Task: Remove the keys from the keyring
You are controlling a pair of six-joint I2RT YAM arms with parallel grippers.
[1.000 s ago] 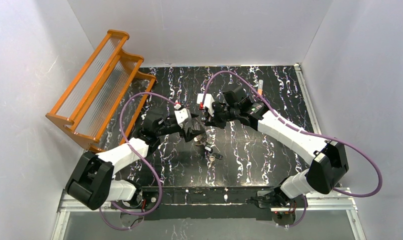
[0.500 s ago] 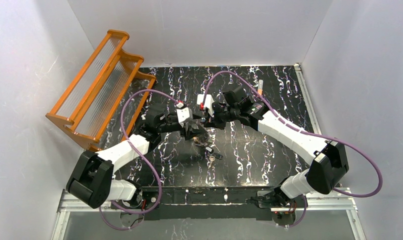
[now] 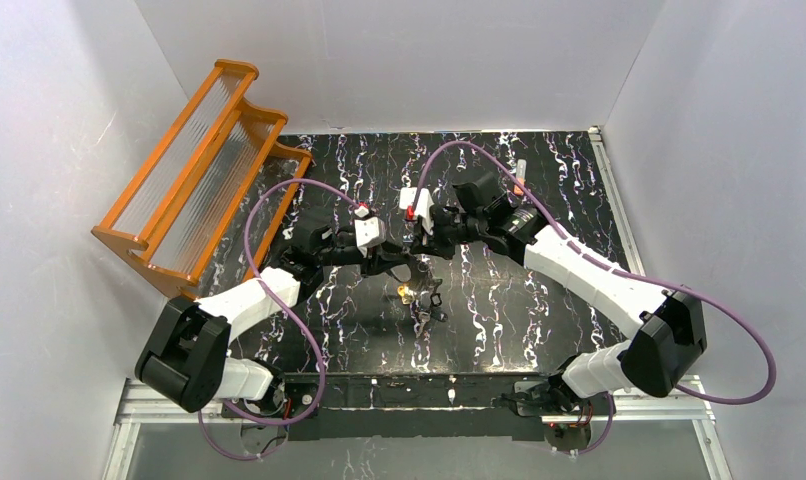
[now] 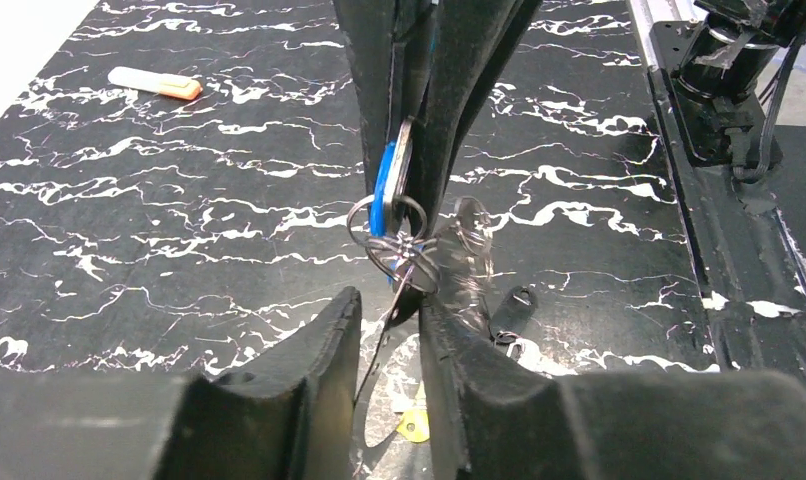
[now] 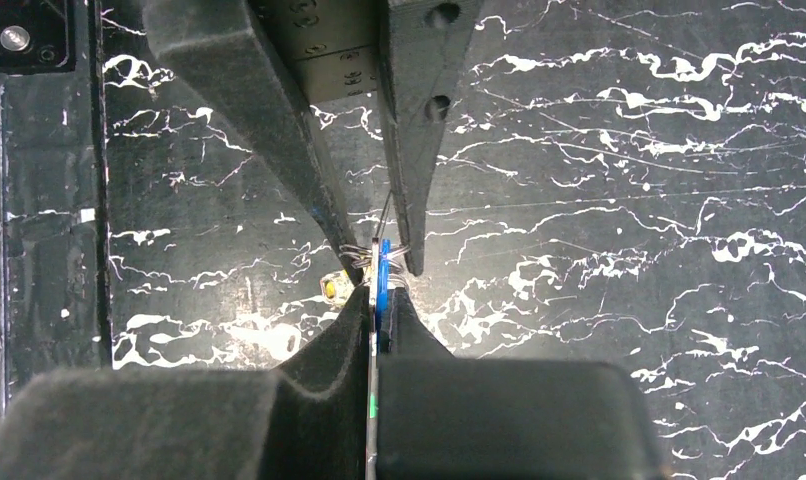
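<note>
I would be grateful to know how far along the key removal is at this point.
Done: nothing clearly; no key looks freed. In hand: the right end effector pinches the blue disc, the left end effector straddles the ring bunch, and the keys hang from it. Left: every key has yet to come off.

An orange rack (image 3: 201, 170) with ribbed clear panels stands at the left edge of the black marbled surface (image 3: 499, 320); an orange-and-white tube (image 3: 520, 172) lies near the far right corner
</note>
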